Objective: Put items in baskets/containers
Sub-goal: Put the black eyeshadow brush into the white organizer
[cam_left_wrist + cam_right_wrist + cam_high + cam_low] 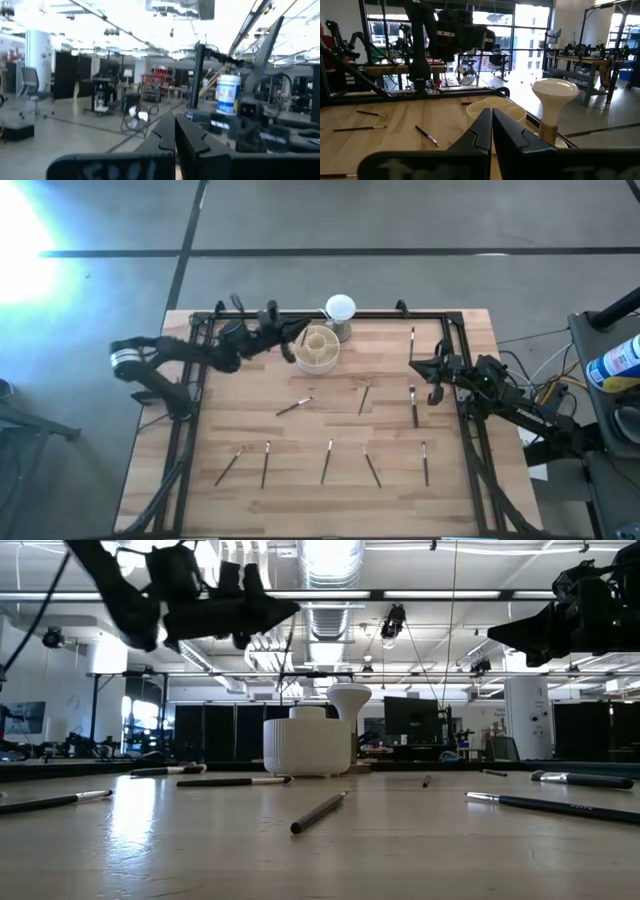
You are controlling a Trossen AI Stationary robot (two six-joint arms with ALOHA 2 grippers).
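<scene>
White light bulb on stand, on wooden table (250,410).
</scene>
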